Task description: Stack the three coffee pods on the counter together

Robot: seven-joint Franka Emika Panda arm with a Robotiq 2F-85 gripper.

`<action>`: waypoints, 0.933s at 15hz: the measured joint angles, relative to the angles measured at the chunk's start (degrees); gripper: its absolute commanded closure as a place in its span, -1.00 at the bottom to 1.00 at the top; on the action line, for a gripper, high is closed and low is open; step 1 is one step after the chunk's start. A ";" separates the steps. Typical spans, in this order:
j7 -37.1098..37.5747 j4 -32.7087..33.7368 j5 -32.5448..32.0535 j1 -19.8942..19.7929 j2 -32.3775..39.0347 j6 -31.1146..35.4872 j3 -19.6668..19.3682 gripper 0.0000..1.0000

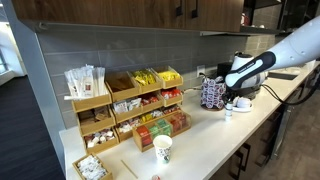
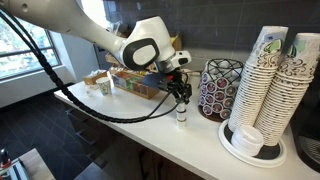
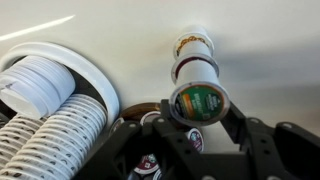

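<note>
In the wrist view my gripper (image 3: 198, 112) is shut on a coffee pod (image 3: 197, 101) with a dark green top, held between both fingers. Just beyond it two more coffee pods (image 3: 194, 58) stand stacked on the pale counter (image 3: 275, 50), one on top of the other. In both exterior views the gripper (image 1: 228, 97) (image 2: 181, 99) hangs straight over these small white pods (image 1: 229, 108) (image 2: 181, 115), next to the pod carousel. The held pod is mostly hidden by the fingers there.
A dark wire pod carousel (image 2: 220, 88) (image 1: 212, 93) stands right beside the gripper. Tall stacks of paper cups (image 2: 275, 75) and white lids (image 3: 40, 80) sit beyond it. Wooden snack racks (image 1: 120, 105) and a white paper cup with a green mark (image 1: 162, 150) stand further along the counter.
</note>
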 measured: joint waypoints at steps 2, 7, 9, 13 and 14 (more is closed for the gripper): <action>0.01 0.00 0.02 -0.01 0.35 0.72 -0.09 0.43; 0.02 0.00 0.02 -0.02 0.77 1.52 -0.15 0.43; 0.05 0.00 0.02 -0.02 0.90 1.52 -0.19 -0.56; 0.94 0.18 0.02 -0.02 1.06 1.57 -0.40 -0.89; 1.07 0.22 0.02 -0.02 1.06 1.63 -0.43 -1.00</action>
